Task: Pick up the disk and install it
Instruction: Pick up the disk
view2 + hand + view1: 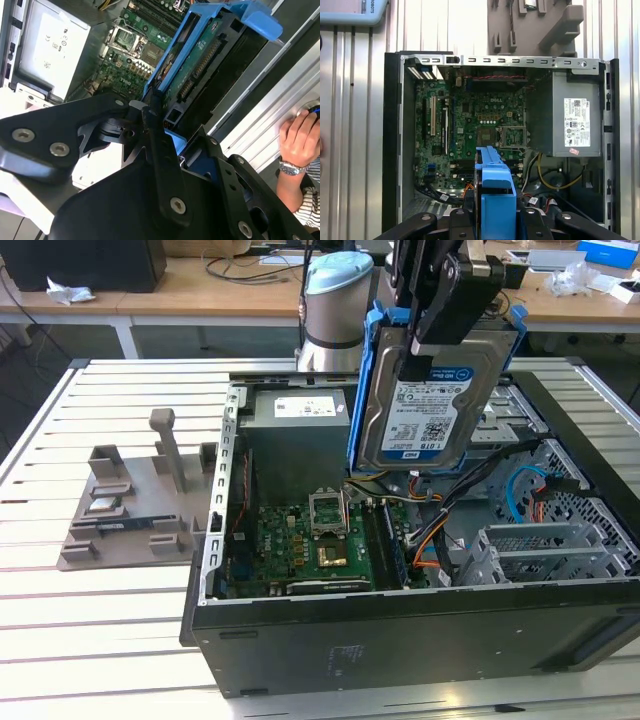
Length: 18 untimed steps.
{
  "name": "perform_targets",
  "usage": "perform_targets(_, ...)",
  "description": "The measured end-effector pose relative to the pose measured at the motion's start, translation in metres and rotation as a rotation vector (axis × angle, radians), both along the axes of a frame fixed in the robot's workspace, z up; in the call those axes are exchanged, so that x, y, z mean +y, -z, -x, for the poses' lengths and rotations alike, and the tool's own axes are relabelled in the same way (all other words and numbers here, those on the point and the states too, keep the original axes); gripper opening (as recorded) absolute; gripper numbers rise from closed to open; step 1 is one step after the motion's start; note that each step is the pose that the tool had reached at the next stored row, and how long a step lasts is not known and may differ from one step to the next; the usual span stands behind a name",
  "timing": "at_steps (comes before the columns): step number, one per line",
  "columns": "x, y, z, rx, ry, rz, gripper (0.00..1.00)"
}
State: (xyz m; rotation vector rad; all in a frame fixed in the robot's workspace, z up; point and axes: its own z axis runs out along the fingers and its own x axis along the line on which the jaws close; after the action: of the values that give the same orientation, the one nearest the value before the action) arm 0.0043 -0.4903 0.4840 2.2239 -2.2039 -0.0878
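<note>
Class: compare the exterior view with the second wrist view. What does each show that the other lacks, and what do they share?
Exterior view: the labelled face of the disk, and a grey fixture on the slatted table, at the exterior view's left. Second wrist view: the disk's circuit-board side, and a person's hand wearing a wristwatch. Both: the gripper clamped on the disk above the open computer case, with its motherboard and power supply.
</note>
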Motion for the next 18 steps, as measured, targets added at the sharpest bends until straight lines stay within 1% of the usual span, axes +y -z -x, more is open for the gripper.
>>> perform_targets(13, -0.0007, 0.0039, -0.0012, 0.0001, 0.000, 0.0000, 0.37)
perform_targets(16, -0.0022, 0.0048, -0.0013, 0.0000, 0.000, -0.0001, 0.37)
perform_targets(18, -0.0047, 0.0052, -0.0014, 0.0000, 0.000, 0.0000, 0.37)
